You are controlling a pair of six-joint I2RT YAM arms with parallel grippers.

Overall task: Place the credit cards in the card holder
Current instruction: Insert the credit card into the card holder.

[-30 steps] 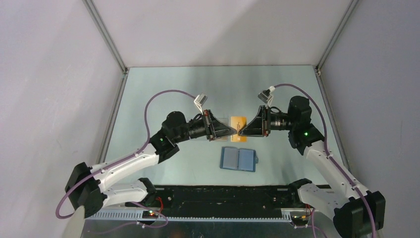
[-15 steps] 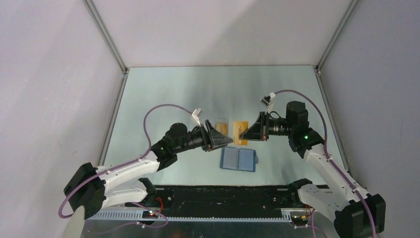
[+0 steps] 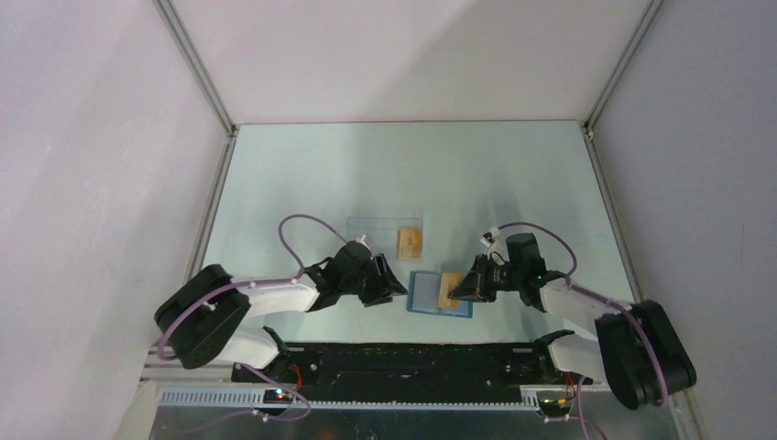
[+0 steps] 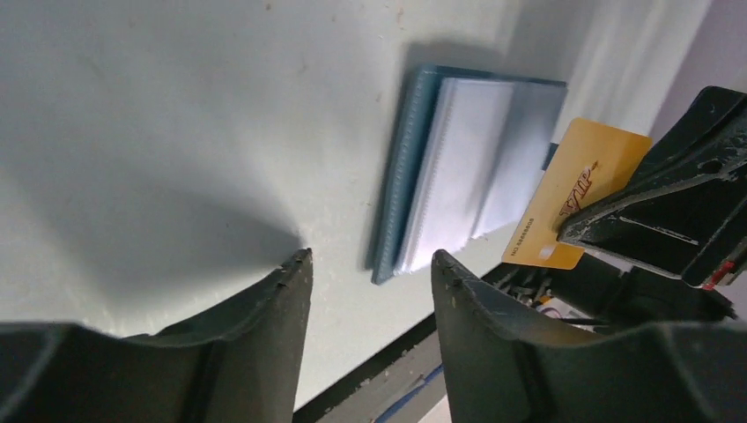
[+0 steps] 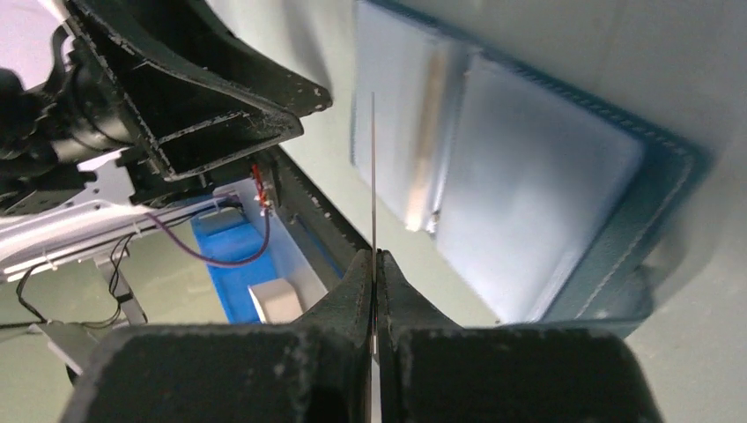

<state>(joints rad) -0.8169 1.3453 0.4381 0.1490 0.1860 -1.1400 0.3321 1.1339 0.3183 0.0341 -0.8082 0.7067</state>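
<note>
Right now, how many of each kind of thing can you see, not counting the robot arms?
Credit cards: 2
Blue card holder: 1
Clear plastic sheet: 1
Total: 4

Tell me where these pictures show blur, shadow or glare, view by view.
Left wrist: the left gripper is out of focus, a dark shadow lies on the table beside it, and the card holder is smeared at its edges. Right wrist: a glare streak crosses the card holder; the credit card, edge-on, is a thin line. Top external: even light, faint shadows.
</note>
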